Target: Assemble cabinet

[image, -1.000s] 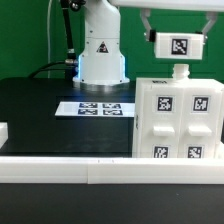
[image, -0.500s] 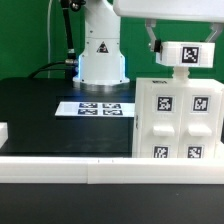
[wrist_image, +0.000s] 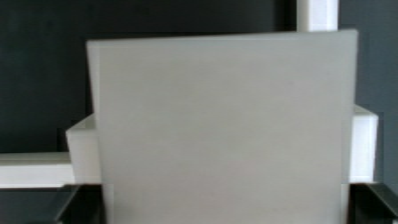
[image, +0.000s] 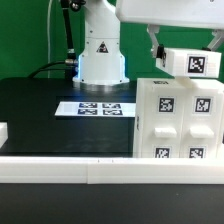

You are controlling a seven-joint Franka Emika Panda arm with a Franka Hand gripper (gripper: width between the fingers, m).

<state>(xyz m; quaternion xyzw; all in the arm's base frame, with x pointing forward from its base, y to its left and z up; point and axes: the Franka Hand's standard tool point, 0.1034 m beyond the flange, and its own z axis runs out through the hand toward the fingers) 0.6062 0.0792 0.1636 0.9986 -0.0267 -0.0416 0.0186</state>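
The cabinet (image: 180, 121), a large white boxy body with square tags on its front panels, stands on the black table at the exterior view's right. My gripper (image: 186, 42) is shut on a small white tagged block (image: 193, 62) and holds it slightly tilted, right above the cabinet's top. Whether they touch I cannot tell. In the wrist view the block's plain white face (wrist_image: 217, 120) fills most of the picture between my dark fingertips (wrist_image: 64, 205). Parts of the cabinet (wrist_image: 79, 150) show behind it. My gripper (wrist_image: 217, 208) is mostly hidden there.
The marker board (image: 100, 108) lies on the black table in front of the robot base (image: 101, 52). A white rail (image: 60, 166) runs along the front edge. A small white piece (image: 3, 130) sits at the exterior view's far left.
My gripper has moved down and toward the exterior view's right with the block, which now tilts. The peg on the cabinet's top is now covered.
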